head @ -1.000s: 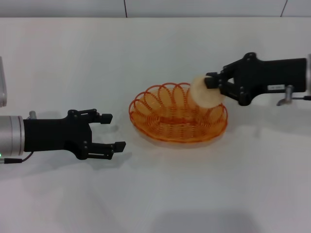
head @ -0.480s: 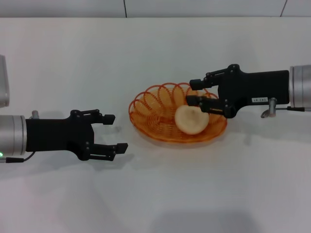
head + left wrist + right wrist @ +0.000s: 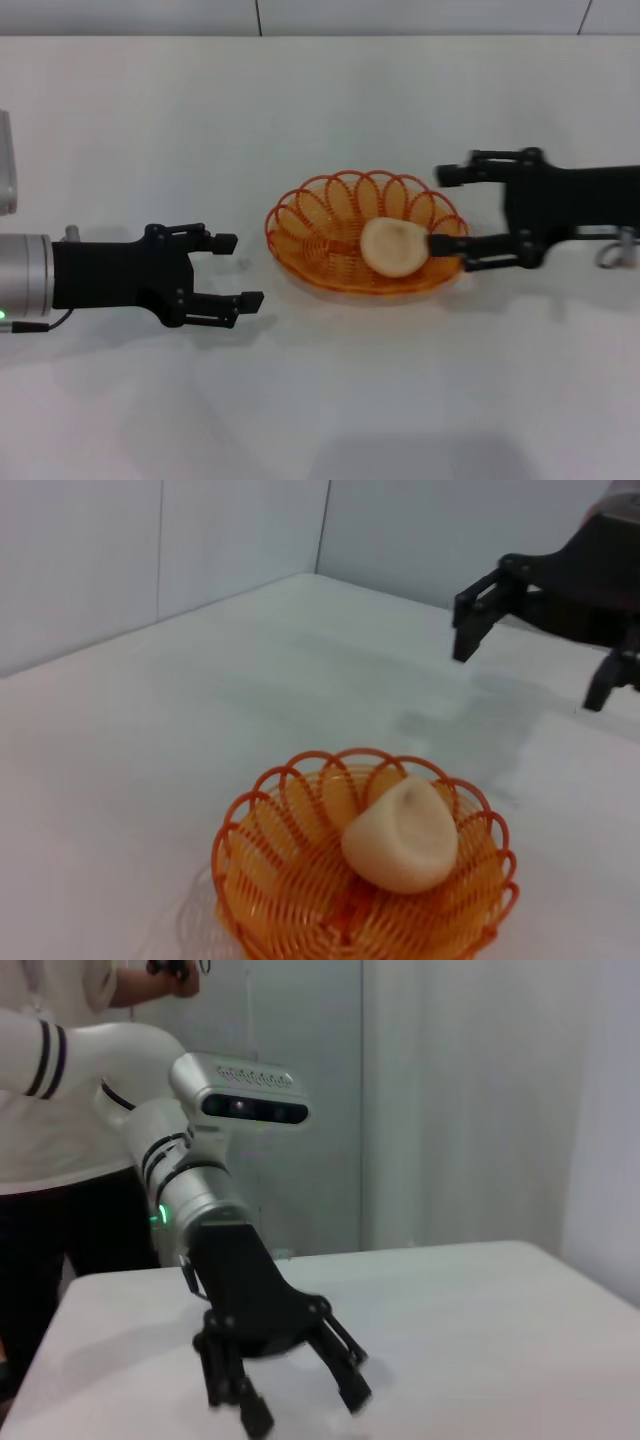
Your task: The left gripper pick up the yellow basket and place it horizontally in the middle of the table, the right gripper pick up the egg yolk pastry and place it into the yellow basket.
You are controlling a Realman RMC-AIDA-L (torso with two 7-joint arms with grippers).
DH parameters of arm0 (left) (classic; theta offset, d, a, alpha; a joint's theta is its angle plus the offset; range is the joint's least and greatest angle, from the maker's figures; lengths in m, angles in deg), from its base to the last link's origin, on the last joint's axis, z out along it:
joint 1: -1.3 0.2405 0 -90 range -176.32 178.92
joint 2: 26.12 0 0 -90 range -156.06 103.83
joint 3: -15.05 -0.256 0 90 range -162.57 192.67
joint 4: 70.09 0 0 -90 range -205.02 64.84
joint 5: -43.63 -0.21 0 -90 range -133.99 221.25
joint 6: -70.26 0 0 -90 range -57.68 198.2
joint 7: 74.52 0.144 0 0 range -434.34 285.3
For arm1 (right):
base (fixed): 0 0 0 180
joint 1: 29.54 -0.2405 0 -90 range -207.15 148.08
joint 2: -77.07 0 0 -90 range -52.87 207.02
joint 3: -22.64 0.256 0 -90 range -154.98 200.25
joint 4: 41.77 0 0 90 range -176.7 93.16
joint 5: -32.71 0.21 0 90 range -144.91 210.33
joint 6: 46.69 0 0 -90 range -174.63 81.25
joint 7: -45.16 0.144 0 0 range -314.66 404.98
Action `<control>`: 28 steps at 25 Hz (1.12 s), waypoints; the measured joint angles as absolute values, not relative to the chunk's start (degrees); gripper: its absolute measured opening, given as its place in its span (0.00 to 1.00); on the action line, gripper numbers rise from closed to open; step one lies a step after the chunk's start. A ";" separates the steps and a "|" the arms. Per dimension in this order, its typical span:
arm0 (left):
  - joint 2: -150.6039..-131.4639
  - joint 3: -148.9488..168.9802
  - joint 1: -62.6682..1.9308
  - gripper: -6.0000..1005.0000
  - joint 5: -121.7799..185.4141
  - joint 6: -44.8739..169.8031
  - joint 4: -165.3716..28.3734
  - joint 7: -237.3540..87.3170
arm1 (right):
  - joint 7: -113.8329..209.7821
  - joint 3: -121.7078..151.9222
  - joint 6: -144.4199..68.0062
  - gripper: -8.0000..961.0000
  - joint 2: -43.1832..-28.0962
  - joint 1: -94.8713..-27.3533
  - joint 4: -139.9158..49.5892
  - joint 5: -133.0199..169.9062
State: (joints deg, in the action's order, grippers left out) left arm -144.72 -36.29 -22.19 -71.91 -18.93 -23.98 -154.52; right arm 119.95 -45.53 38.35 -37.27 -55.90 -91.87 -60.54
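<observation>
Egg yolk pastry sits loose in yellow basket, mid-table & slightly toward right edge, long axis across. Right gripper by basket's right rim, fingers apart, nothing held, so drop looks done. Left gripper toward left edge, spread wide, empty, parked clear of basket.

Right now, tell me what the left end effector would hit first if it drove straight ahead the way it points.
Probably the oval orange-yellow wire basket: the open left end effector points across the white table at its near rim, with bare surface between. The round cream pastry lies inside. Its height is unclear, so it might pass above.
</observation>
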 joint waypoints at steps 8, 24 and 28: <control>-144.76 -36.10 -23.71 0.86 -71.28 -18.75 -24.67 -154.70 | 111.02 -36.87 41.00 0.88 -36.67 -49.92 -88.95 -60.75; -143.00 -36.49 -26.94 0.86 -73.86 -22.06 -25.79 -157.47 | 111.81 -34.85 40.71 0.89 -34.98 -49.88 -83.72 -65.62; -143.00 -36.30 -27.63 0.86 -75.44 -21.91 -25.46 -158.74 | 113.15 -34.73 40.31 0.89 -35.11 -50.82 -83.98 -67.58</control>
State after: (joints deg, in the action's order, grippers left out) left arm -143.00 -36.30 -27.63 -75.44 -21.91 -25.46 -158.74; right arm 113.15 -34.73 40.31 -35.11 -50.82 -83.98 -67.58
